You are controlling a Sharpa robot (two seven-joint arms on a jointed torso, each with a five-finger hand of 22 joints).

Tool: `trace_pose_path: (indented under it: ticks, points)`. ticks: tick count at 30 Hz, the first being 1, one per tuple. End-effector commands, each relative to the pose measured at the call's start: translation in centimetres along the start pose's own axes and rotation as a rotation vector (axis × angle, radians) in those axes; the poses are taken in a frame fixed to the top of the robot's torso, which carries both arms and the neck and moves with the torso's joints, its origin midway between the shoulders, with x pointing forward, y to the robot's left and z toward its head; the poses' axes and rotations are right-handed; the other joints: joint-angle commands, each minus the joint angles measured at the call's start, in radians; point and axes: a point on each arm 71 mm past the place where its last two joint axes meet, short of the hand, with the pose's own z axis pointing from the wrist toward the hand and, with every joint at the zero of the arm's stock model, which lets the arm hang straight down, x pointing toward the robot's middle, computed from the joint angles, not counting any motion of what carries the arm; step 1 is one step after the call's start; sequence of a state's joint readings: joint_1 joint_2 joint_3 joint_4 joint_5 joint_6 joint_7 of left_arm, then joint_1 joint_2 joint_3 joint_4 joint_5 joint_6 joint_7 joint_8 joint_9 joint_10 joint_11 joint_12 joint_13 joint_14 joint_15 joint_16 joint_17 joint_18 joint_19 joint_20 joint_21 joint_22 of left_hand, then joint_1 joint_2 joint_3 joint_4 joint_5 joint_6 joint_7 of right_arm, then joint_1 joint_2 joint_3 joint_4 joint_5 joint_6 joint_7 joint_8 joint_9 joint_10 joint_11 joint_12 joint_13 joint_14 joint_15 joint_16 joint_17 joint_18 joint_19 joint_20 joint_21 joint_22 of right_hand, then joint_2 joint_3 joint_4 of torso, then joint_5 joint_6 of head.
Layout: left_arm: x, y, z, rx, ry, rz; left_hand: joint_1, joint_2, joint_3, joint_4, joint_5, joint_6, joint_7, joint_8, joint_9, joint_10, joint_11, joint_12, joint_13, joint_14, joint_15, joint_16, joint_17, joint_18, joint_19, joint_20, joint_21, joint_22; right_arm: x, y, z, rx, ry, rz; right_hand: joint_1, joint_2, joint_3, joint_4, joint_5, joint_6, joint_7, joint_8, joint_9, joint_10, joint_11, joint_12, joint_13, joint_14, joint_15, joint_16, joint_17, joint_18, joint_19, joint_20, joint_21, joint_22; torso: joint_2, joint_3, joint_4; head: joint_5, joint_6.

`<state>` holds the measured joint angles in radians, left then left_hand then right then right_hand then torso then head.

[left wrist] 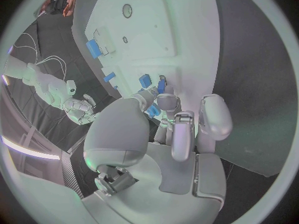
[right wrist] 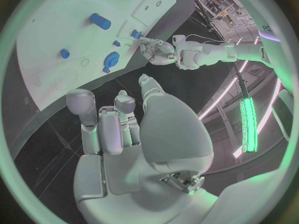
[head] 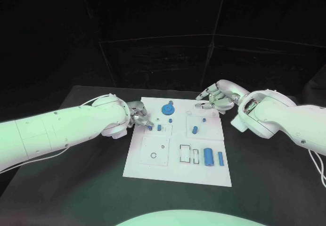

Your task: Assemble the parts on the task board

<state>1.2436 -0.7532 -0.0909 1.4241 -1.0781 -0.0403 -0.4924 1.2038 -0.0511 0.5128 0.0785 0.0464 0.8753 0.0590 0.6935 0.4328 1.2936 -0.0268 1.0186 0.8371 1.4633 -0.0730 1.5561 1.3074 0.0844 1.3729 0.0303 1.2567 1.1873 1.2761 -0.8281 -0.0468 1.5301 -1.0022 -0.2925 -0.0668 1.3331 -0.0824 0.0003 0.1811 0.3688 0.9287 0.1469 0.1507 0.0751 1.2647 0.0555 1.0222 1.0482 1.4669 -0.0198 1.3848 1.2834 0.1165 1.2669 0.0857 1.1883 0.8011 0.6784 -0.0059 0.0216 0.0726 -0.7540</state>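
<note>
The white task board (head: 153, 162) lies in the middle of the black table. My left hand (head: 141, 117) (left wrist: 171, 129) is at the board's left edge, and thumb and a finger pinch a small blue part (left wrist: 152, 111) just above the board. Beside it two more small blue parts (left wrist: 161, 87) stand in the board. A round blue gear (head: 167, 109) sits at the far edge, and two long blue blocks (head: 209, 157) lie near the right front. My right hand (head: 214, 99) (right wrist: 121, 134) hovers over the far right corner, fingers apart, holding nothing.
More small blue parts (head: 194, 130) stand in the middle right of the board. Bare black table (head: 81, 188) lies around the board on all sides. My left forearm (head: 61, 132) stretches over the table's left side, and my right arm (head: 285, 117) over its right.
</note>
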Motion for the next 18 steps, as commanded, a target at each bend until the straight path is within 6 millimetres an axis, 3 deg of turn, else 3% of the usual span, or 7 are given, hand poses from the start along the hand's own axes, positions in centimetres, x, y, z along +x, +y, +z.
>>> trace_pose_path:
  ticks: [1,18]
  points:
    - [0.33,-0.05,-0.01,-0.011,0.036,0.030,-0.003,0.009,0.104,-0.097,0.003,-0.001,-0.008,0.003,0.002,0.006,0.003,0.002,-0.001,0.103,-0.007,0.005,0.244,0.008,0.007,0.001,0.004,-0.001,0.00,0.14,0.04,-0.007,0.007,0.002,-0.005,0.008,-0.002,0.003,-0.004,-0.006,-0.003,0.005,-0.001,-0.005,-0.001,0.005,0.000,0.043,-0.004,-0.004,0.001,0.017,0.003,-0.004,-0.004,0.000,0.000,-0.0008,0.0008,-0.001,-0.002]
    - [0.74,0.00,0.06,-0.021,0.067,0.049,-0.005,0.004,0.108,-0.099,0.003,-0.002,-0.009,0.004,0.003,0.005,0.003,0.001,-0.003,0.103,-0.007,0.005,0.244,0.008,0.006,0.001,0.003,-0.002,0.04,0.16,0.08,-0.008,0.010,0.002,-0.005,0.008,-0.002,0.003,-0.004,-0.006,-0.003,0.005,-0.001,-0.005,-0.001,0.005,0.000,0.043,-0.004,-0.004,0.001,0.017,0.003,-0.004,-0.004,0.000,0.000,-0.0007,0.0003,0.000,-0.004]
